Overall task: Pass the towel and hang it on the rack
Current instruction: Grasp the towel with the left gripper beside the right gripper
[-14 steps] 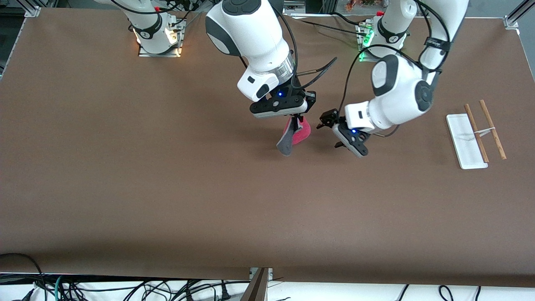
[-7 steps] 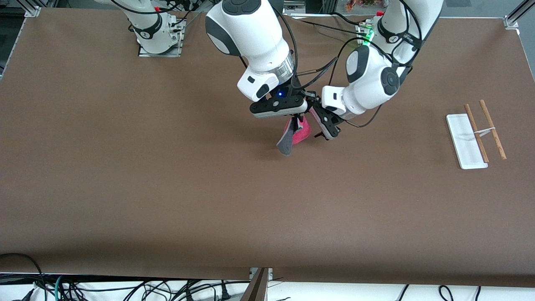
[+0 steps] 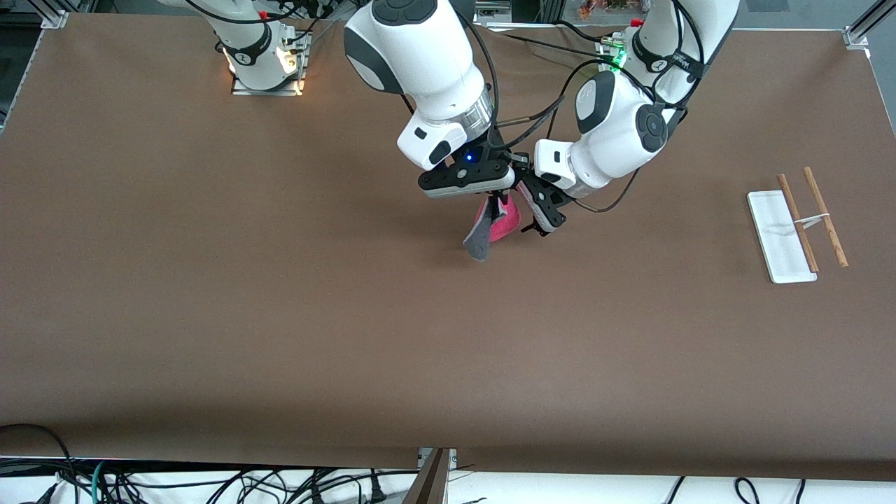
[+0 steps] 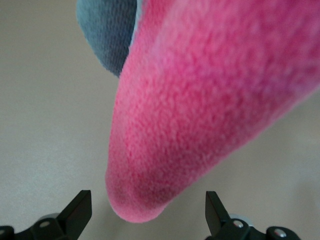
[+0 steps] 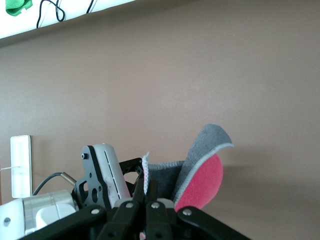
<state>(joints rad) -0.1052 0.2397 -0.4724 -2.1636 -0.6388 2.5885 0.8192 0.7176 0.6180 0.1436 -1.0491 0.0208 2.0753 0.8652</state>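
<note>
The towel (image 3: 498,225), pink-red with a grey underside, hangs in the air over the middle of the table. My right gripper (image 3: 498,203) is shut on its upper edge; in the right wrist view the fingers (image 5: 146,192) pinch the grey-edged hem and the towel (image 5: 202,172) curls away from them. My left gripper (image 3: 532,220) is open right beside the towel. In the left wrist view the pink towel (image 4: 200,95) fills the picture, its lower corner reaching between the spread fingertips of the left gripper (image 4: 147,214). The rack (image 3: 780,238) stands at the left arm's end of the table.
The rack's two wooden rods (image 3: 812,218) lie over its white base. The white base (image 5: 21,165) also shows in the right wrist view, past the left gripper's body (image 5: 97,175). Cables hang below the table's front edge (image 3: 434,458).
The left arm swung in from the rack's side and brought its open gripper up against the hanging towel. The right arm and the towel stayed put.
</note>
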